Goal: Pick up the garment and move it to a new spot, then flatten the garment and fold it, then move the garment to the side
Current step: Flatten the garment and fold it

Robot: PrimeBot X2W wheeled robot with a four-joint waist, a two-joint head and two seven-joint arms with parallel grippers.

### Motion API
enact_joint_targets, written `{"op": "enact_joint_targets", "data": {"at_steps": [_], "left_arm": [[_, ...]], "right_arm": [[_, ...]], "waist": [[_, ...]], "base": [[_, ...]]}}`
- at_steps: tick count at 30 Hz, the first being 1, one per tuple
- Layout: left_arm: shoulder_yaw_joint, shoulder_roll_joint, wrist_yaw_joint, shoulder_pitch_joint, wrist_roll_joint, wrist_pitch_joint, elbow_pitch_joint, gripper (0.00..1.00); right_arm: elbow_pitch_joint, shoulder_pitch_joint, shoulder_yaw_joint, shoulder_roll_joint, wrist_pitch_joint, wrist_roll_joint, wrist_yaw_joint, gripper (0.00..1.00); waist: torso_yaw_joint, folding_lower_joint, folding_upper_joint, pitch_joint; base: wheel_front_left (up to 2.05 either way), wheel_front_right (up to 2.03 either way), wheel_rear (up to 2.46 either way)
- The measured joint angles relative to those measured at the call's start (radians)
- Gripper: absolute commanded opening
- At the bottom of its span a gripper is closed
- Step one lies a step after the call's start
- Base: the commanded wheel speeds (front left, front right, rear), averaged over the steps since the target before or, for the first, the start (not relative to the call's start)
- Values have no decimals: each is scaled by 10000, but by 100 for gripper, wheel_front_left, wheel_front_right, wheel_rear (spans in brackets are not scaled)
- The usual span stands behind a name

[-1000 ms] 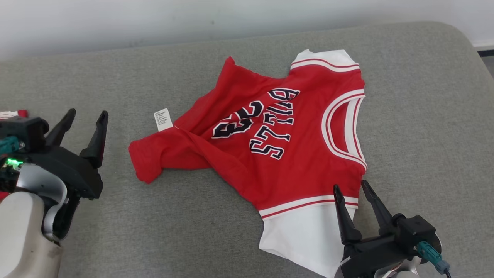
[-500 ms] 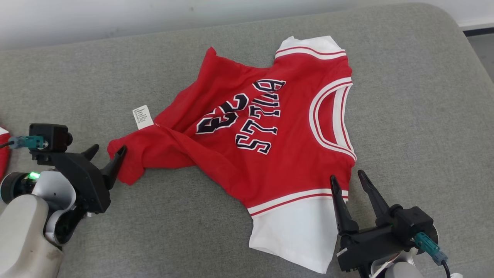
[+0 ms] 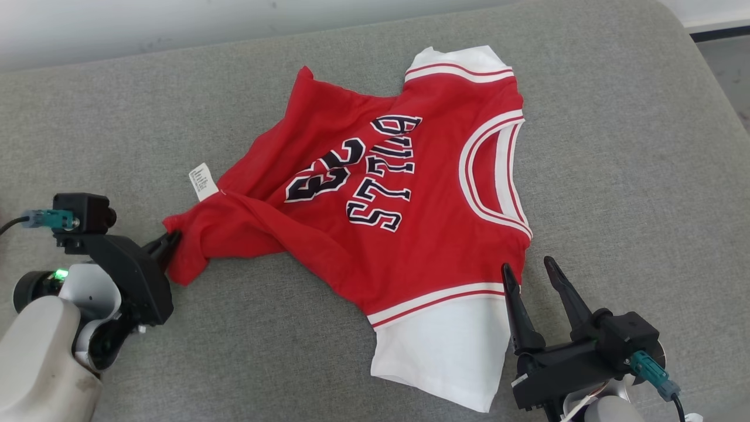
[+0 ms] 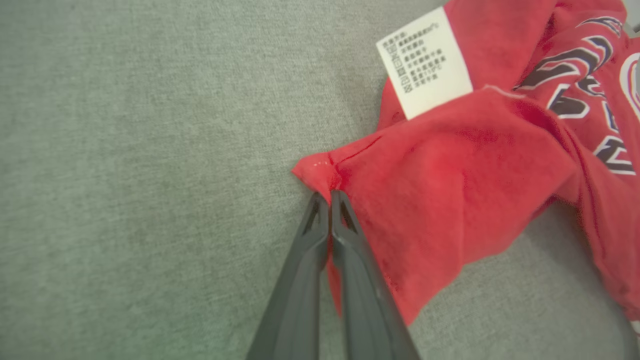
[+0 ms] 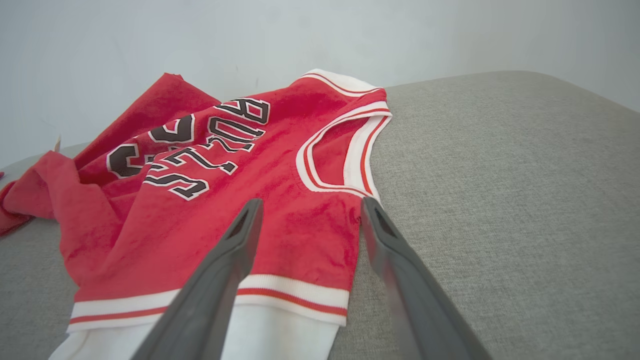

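Head view: garment (image 3: 410, 252) lies crumpled on the bench (image 3: 615, 176), its hem corner clenched in the left fingers (image 3: 167, 245), apparently for lifting | left wrist view: red cloth is pinched at the tips | right wrist view: right fingers (image 5: 225, 270) are held released above the striped band (image 5: 290, 295), likely for a second grip.

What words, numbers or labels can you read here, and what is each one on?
"BULLS": dark letters edged in white, on the chest of the red jersey.
"23": same lettering, beside that word on the jersey, partly creased.
Care label: white tag sewn to the jersey, several printed lines, too small to read.
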Motion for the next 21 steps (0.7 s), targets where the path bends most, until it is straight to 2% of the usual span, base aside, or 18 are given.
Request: {"op": "enact_joint_targets", "data": {"at_steps": [10, 14, 19, 21], "left_arm": [[-299, 366, 0, -707, 512, -2303, -134, 0], [-384, 393, 0, -688, 803, -2894, -548, 0], [-433, 418, 113, 295, 836, -3501, -1544, 0], [-502, 445, 309, 944, 936, -3754, -2017, 0]], "right_arm": [[-8, 49, -132, -2, -2, -17, 0, 100], [-10, 191, -182, -13, 0, -19, 0, 100], [-31, 353, -299, -58, -2, -19, 0, 100], [-42, 453, -351, -79, 0, -19, 2, 100]], "waist": [[262, 0, 0, -235], [477, -1, 0, -380], [814, -1, 0, -575], [965, -1, 0, -644]], "base": [[0, 0, 0], [0, 0, 0], [0, 0, 0], [0, 0, 0]]}}
